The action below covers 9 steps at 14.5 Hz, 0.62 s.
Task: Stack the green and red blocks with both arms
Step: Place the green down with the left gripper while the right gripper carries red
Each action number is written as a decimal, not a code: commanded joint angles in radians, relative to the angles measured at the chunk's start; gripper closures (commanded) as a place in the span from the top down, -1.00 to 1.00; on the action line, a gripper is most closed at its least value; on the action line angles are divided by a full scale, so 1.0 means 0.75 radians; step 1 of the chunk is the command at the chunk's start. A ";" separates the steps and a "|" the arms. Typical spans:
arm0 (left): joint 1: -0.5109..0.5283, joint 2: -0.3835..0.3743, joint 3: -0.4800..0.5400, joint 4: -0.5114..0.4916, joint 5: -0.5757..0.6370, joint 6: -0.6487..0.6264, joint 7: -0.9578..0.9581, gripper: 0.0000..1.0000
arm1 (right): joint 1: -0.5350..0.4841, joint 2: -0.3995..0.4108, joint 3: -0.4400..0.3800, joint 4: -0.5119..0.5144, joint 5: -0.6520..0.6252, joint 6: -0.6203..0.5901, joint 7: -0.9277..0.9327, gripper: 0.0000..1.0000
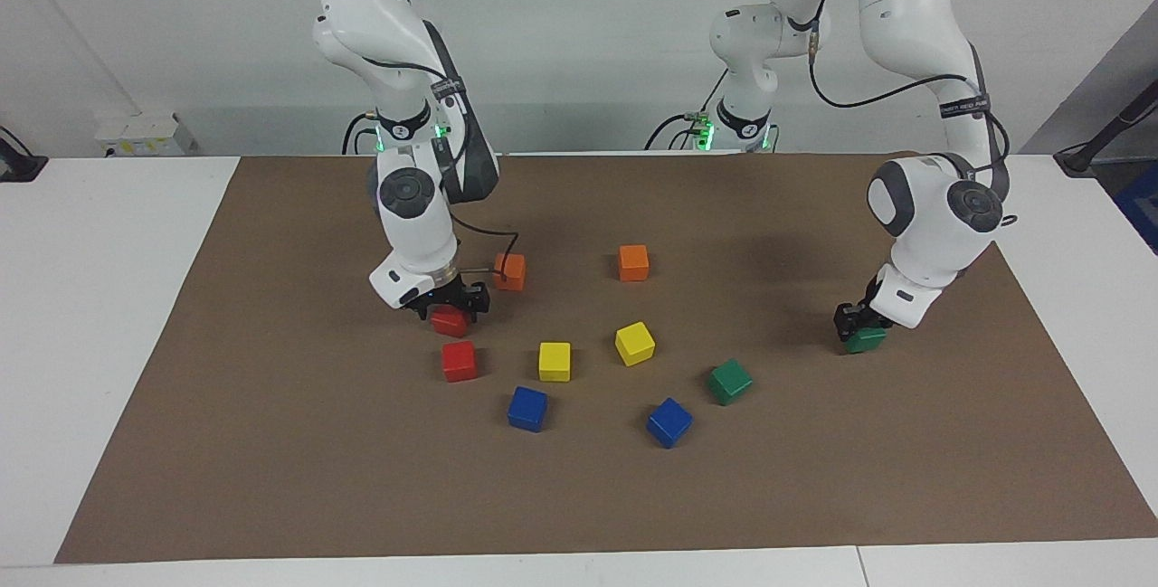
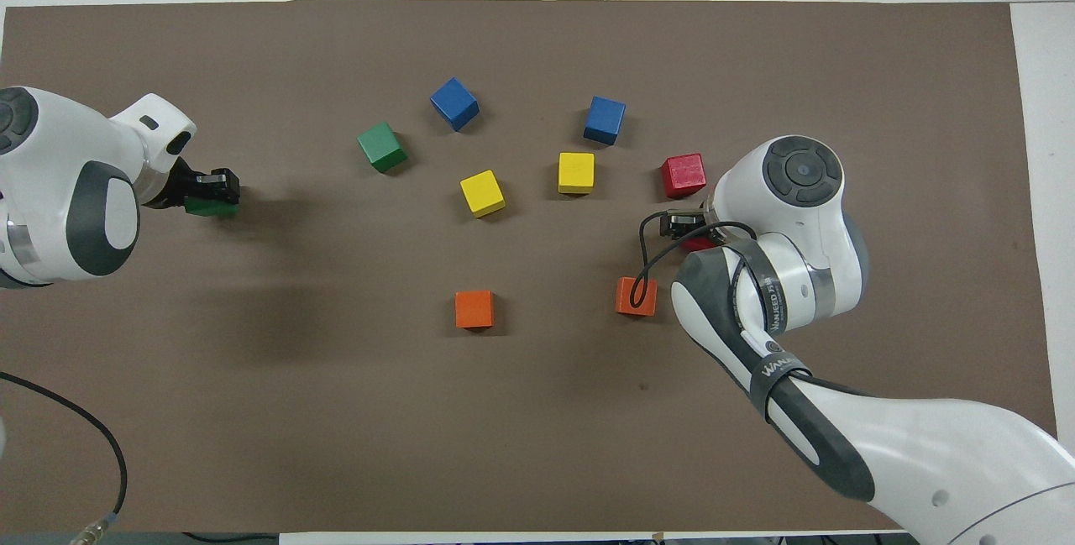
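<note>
My left gripper is shut on a dark green block, low over the brown mat toward the left arm's end; whether the block touches the mat I cannot tell. A second green block lies loose on the mat. My right gripper is down over a red block, which the wrist mostly hides from above. The other red block sits just farther from the robots than that one.
Two orange cubes sit nearer to the robots. Two yellow cubes and two blue cubes lie mid-mat. The brown mat covers the white table.
</note>
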 commanded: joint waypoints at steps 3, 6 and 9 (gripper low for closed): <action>-0.001 0.012 -0.010 -0.001 -0.008 0.001 -0.012 -1.00 | 0.000 -0.016 0.001 0.011 0.010 -0.034 0.026 -1.00; -0.009 0.021 -0.010 -0.005 -0.004 -0.007 -0.005 -1.00 | -0.027 -0.046 -0.001 0.097 0.008 -0.165 -0.015 -1.00; -0.005 0.019 -0.010 -0.016 -0.004 0.001 0.005 -1.00 | -0.125 -0.108 -0.005 0.097 0.008 -0.188 -0.162 -1.00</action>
